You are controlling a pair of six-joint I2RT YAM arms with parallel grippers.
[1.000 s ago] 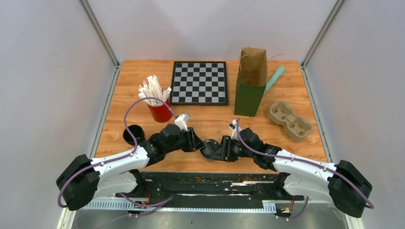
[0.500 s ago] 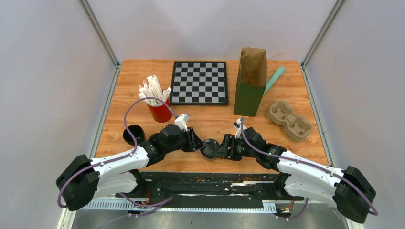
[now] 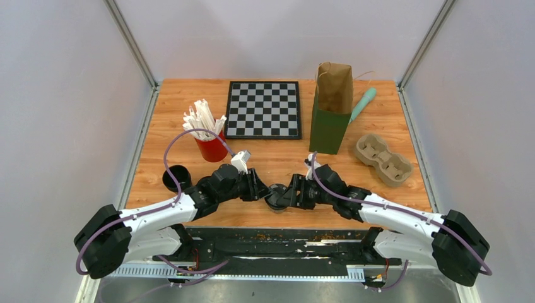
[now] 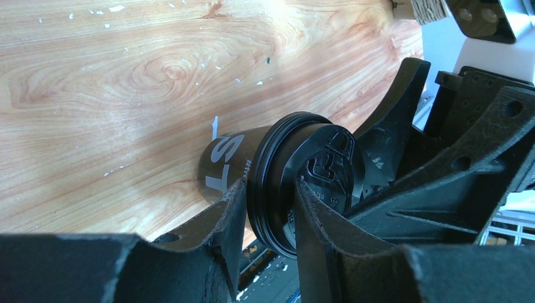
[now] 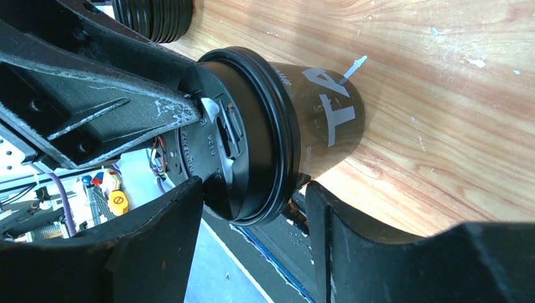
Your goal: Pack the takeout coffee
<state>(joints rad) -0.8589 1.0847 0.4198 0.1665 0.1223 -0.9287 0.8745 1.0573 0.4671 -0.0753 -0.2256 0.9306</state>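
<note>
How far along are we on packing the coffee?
Done: one coffee cup has its lid on. In hand: the left gripper pinches that lid's rim; the right gripper straddles the cup, jaws open. Left: the cup carrier holds nothing, and the paper bag stands open, apart from both.

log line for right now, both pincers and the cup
left pincer: clamped on coffee cup lid | right pincer: open around same cup | paper bag: upright

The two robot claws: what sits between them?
A black lidded coffee cup, upright. The left gripper pinches its lid rim; the right gripper straddles it, jaws open. Both wrist views show this best.
</note>
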